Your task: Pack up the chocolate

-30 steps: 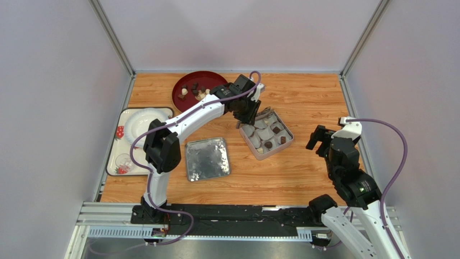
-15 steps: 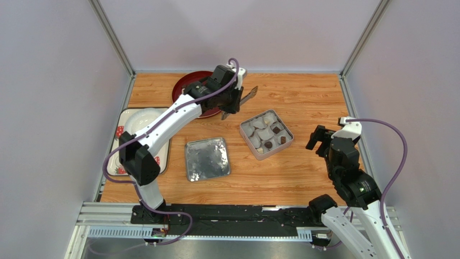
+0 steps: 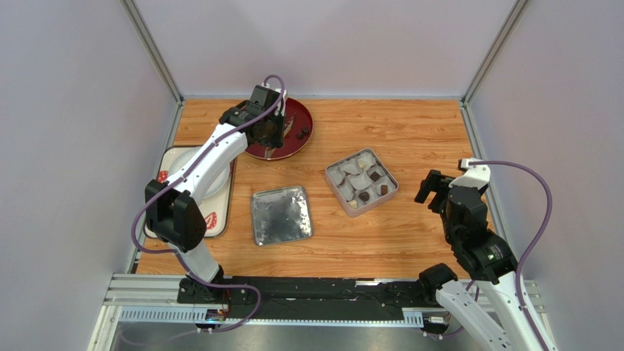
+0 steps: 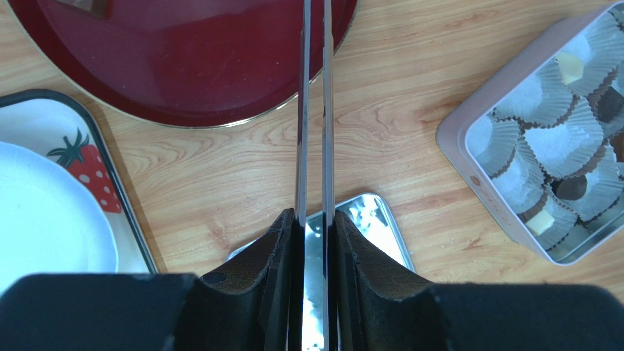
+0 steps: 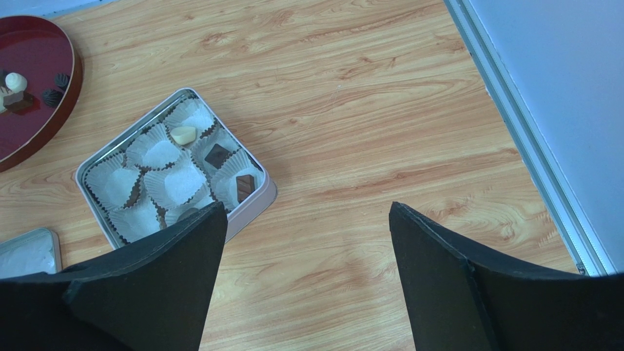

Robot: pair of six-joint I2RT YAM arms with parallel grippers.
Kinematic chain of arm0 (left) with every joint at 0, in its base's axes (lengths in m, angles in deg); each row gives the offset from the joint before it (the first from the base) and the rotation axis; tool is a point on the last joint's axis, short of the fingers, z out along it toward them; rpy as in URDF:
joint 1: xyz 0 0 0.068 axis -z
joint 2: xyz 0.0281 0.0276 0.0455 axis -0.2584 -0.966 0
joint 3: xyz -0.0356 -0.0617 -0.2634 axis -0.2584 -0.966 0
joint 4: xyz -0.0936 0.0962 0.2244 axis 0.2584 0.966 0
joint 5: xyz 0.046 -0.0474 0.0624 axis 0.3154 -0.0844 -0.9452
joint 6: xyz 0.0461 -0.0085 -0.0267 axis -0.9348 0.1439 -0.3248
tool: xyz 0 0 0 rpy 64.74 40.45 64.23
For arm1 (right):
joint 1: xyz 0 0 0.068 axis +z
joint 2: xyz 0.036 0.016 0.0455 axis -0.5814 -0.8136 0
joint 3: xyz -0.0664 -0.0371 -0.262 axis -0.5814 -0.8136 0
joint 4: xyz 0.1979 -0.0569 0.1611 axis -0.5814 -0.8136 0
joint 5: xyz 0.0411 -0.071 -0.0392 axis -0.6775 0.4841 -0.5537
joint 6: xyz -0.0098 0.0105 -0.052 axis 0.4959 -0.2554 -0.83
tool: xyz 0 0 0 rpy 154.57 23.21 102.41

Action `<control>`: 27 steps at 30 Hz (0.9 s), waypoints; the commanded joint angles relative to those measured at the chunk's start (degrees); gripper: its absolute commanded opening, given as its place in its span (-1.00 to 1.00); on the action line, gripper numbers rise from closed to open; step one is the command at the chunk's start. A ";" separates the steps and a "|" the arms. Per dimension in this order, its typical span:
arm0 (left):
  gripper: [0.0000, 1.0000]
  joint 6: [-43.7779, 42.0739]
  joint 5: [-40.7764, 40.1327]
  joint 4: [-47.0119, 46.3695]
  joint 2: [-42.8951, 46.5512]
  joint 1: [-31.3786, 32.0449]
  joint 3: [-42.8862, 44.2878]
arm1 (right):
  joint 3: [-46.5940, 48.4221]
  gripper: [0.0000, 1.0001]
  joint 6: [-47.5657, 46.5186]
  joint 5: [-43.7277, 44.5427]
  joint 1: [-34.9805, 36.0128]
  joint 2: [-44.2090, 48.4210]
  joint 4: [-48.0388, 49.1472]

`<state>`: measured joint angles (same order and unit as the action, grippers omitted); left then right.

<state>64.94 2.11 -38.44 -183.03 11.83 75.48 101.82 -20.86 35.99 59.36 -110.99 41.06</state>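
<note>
The open tin (image 3: 333, 174) of white liner cups holds a few chocolates (image 3: 375, 175), dark and cream; it also shows in the right wrist view (image 5: 253, 212) and the left wrist view (image 4: 458, 139). More chocolates (image 3: 300, 134) lie on the dark red plate (image 3: 307, 117). My left gripper (image 3: 272, 139) hovers over that plate, shut on thin metal tongs (image 4: 313, 110) whose blades reach over the plate's rim (image 4: 220, 121); their tips are out of view. My right gripper (image 3: 431, 190) is open and empty, right of the tin.
The tin's shiny lid (image 3: 281, 215) lies flat in front of the plate. A white tray with strawberry prints (image 3: 167, 178) holding a white dish sits at the left edge. Grey walls close in the left, right and back sides.
My left arm has swung left and back, from above the tin to over the red plate, carrying the tongs. The right arm has not moved.
</note>
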 commanded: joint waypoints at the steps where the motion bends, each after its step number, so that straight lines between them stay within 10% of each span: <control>1: -0.36 -1.20 -0.36 -1.37 -1.66 -1.14 1.93 | -0.08 0.71 -0.67 0.09 0.00 -0.42 2.50; 27: -0.12 -3.40 2.54 0.12 -13.35 -2.37 9.40 | -0.08 0.71 -0.84 0.44 -0.08 -1.13 2.32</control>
<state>62.30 3.45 -38.48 -195.75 9.74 82.51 101.82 -21.03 36.01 59.36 -112.10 41.06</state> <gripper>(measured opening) 0.436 0.855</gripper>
